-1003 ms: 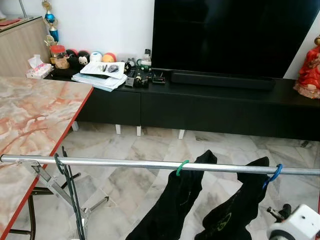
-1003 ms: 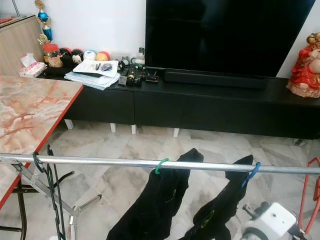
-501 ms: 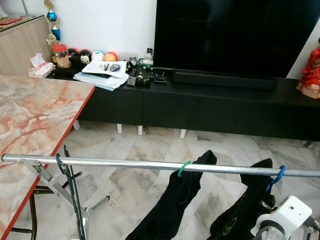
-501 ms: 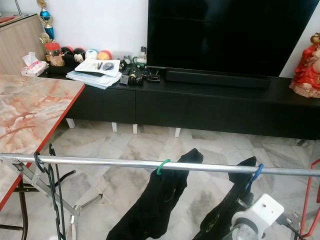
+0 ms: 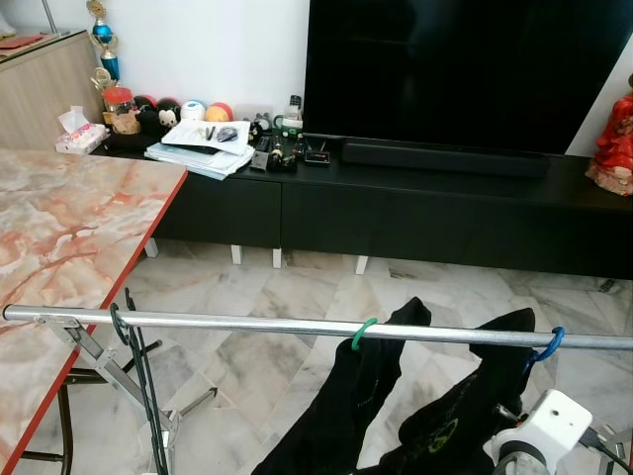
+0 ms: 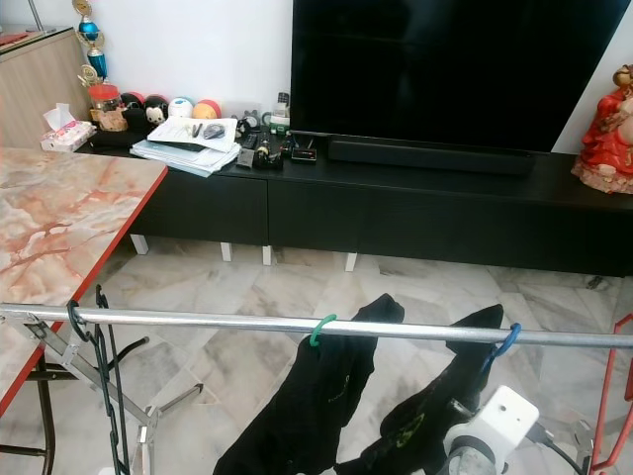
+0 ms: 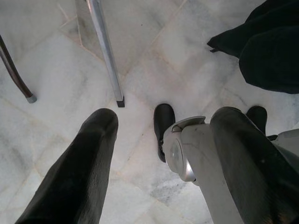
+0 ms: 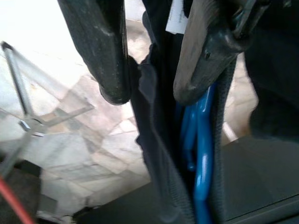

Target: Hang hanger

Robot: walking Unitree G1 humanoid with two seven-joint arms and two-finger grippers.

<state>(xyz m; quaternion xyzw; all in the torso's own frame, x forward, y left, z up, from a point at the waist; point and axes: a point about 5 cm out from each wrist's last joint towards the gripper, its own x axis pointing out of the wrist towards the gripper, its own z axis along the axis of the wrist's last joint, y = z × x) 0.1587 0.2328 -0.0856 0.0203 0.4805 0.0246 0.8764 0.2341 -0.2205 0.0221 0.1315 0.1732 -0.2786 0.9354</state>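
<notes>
The left gripper (image 7: 159, 154) hung low over the marble floor (image 7: 56, 84), fingers (image 7: 79, 172) spread apart. A steel rail (image 5: 247, 324) ran across the scene, carrying a green hanger (image 5: 364, 332) with a black garment (image 5: 346, 406). Further right, a blue hanger (image 5: 544, 346) was hooked on the rail. The right gripper (image 8: 149, 93) reached up beneath it, fingers (image 8: 100, 51) parted around the blue hanger's dark shirt (image 8: 159, 154).

Head eyes overlook the rail (image 5: 297, 327); wrist cameras look close.
</notes>
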